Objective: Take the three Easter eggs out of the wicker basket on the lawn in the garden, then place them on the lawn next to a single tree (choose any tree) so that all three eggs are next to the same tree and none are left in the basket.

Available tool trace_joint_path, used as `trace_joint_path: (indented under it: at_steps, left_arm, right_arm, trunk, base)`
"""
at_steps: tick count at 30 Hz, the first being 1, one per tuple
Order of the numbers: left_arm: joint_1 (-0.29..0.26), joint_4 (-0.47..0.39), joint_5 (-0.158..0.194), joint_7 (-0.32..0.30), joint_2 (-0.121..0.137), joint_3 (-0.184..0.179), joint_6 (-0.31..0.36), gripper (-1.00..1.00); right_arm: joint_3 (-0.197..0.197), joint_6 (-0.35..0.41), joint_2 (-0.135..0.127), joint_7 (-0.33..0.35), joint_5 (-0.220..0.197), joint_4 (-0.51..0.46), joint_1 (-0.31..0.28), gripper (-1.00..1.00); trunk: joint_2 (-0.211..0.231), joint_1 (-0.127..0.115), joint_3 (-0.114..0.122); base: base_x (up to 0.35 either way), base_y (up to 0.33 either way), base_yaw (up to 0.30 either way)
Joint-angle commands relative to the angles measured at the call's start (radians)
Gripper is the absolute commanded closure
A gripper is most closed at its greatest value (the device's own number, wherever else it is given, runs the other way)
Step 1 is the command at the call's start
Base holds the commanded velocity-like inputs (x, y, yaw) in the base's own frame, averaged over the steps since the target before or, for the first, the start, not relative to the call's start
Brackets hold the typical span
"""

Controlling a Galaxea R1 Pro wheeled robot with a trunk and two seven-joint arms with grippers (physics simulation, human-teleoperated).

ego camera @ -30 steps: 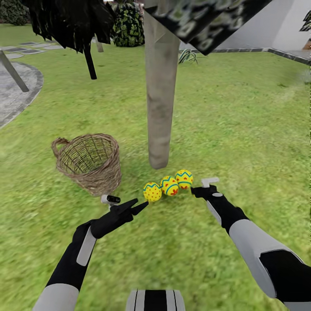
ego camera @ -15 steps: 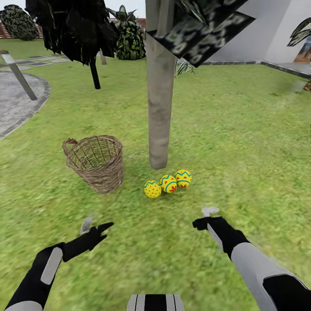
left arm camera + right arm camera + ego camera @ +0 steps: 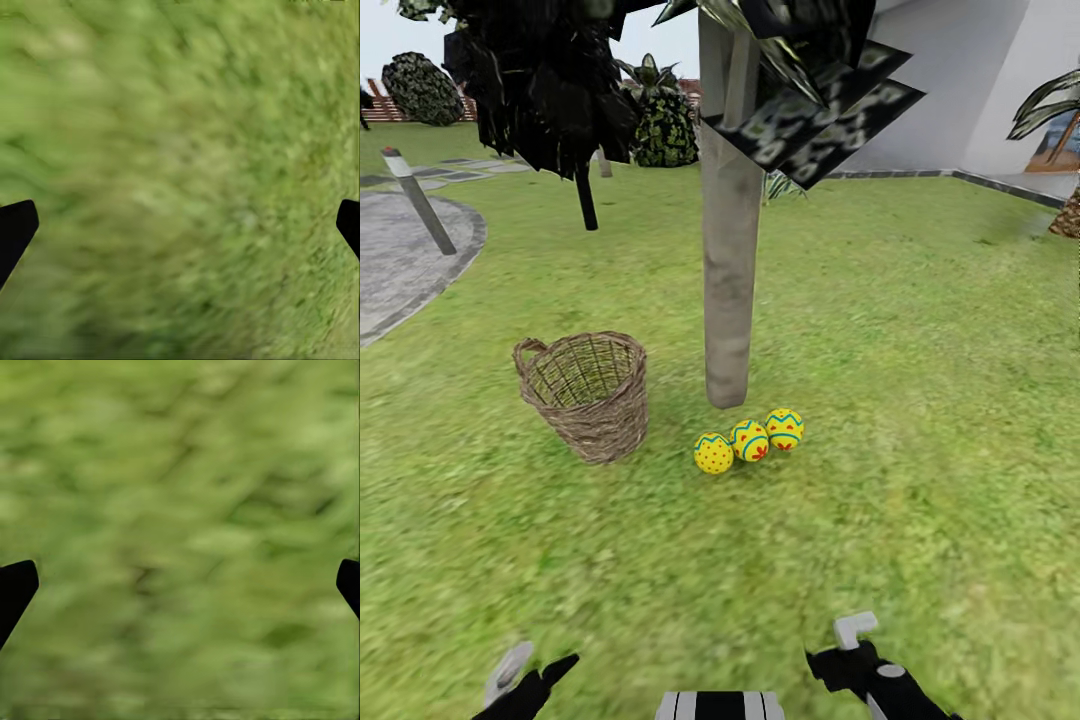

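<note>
Left hand [image 3: 535, 680] and right hand [image 3: 850, 655] both spread apart, empty, well back from the pale grey-beige tree trunk [image 3: 730, 270]; three yellow zigzag-banded eggs [image 3: 749, 440] at its foot, woven tan wicker basket [image 3: 588, 395] beside; risk: a bump rolls eggs off

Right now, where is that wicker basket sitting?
In the head view the wicker basket stands upright on the lawn, left of the pale tree trunk, with the three Easter eggs lying just to its right at the trunk's foot.
</note>
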Motion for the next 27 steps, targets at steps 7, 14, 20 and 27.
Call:
trace_joint_path:
  at_steps: [7, 14, 20, 27]
  left_arm:
    - [0.001, 0.137, -0.104, 0.001, 0.023, 0.007, -0.161, -1.0]
    - [0.001, 0.201, -0.105, 0.003, 0.025, 0.006, -0.163, -1.0]
    - [0.001, 0.265, -0.106, 0.011, 0.036, 0.006, -0.169, -1.0]
    - [0.001, 0.305, -0.107, 0.013, 0.038, 0.002, -0.201, -1.0]
  right_arm:
    - [0.005, -0.062, -0.014, 0.045, -0.007, 0.147, 0.01, -1.0]
    - [0.004, -0.118, -0.012, 0.043, -0.009, 0.228, 0.011, -1.0]
    - [0.002, -0.12, -0.015, 0.041, -0.011, 0.247, 0.011, -1.0]
    - [0.004, -0.12, -0.016, 0.04, -0.009, 0.282, 0.011, -1.0]
  trunk:
    - [0.001, -0.003, 0.027]
    - [0.003, -0.006, 0.054]
    - [0.004, -0.009, 0.077]
    - [0.006, -0.012, 0.104]
  base:
    - [0.0, 0.0, 0.0]
    - [0.0, 0.0, 0.0]
    - [0.0, 0.0, 0.0]
    - [0.0, 0.0, 0.0]
